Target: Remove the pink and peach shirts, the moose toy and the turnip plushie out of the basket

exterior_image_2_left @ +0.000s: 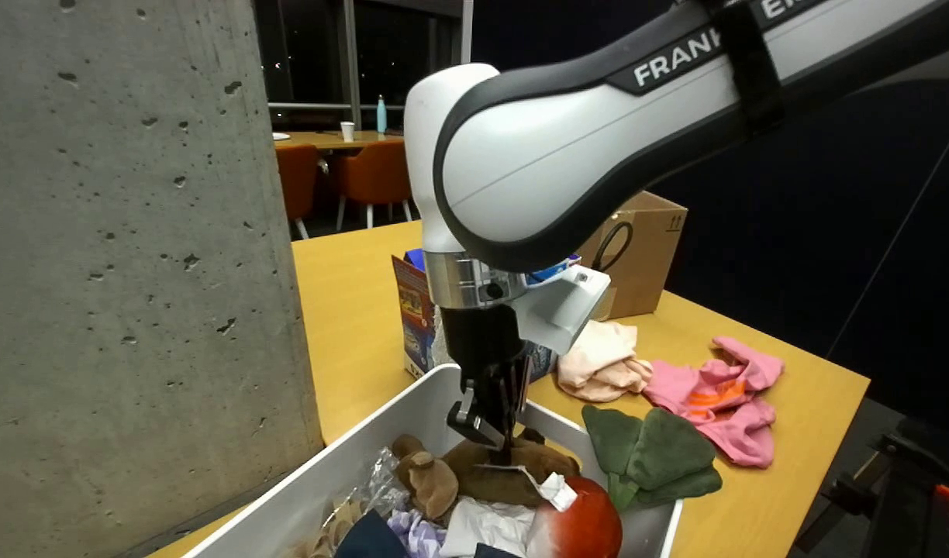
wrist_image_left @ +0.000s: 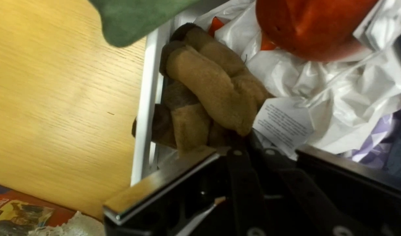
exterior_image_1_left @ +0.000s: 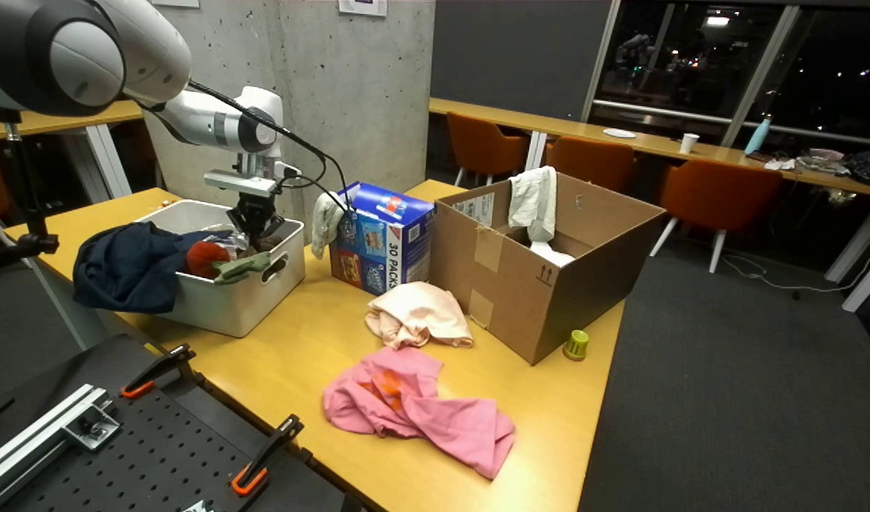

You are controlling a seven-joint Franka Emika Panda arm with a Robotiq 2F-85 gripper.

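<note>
The white basket [exterior_image_1_left: 222, 313] stands on the table. The brown moose toy [exterior_image_2_left: 486, 473] lies inside it against one wall, its legs showing in the wrist view [wrist_image_left: 213, 85]. My gripper [exterior_image_2_left: 503, 449] points down into the basket; its fingertips [wrist_image_left: 248, 141] are close together with moose fabric at them, partly hidden. The turnip plushie, a red-and-white ball [exterior_image_2_left: 587, 519] with green leaves [exterior_image_2_left: 660, 457], lies in the basket beside the moose, leaves over the rim. The pink shirt [exterior_image_1_left: 435, 412] and peach shirt [exterior_image_1_left: 421, 313] lie on the table outside the basket.
A dark blue cloth [exterior_image_1_left: 133, 263] hangs over the basket's side. White plastic [wrist_image_left: 285, 75] lies under the turnip. A blue snack box [exterior_image_1_left: 385, 238] stands beside the basket, then a cardboard box [exterior_image_1_left: 520, 284] with white cloth over its rim. A green cup [exterior_image_1_left: 576, 345] stands near the table's edge.
</note>
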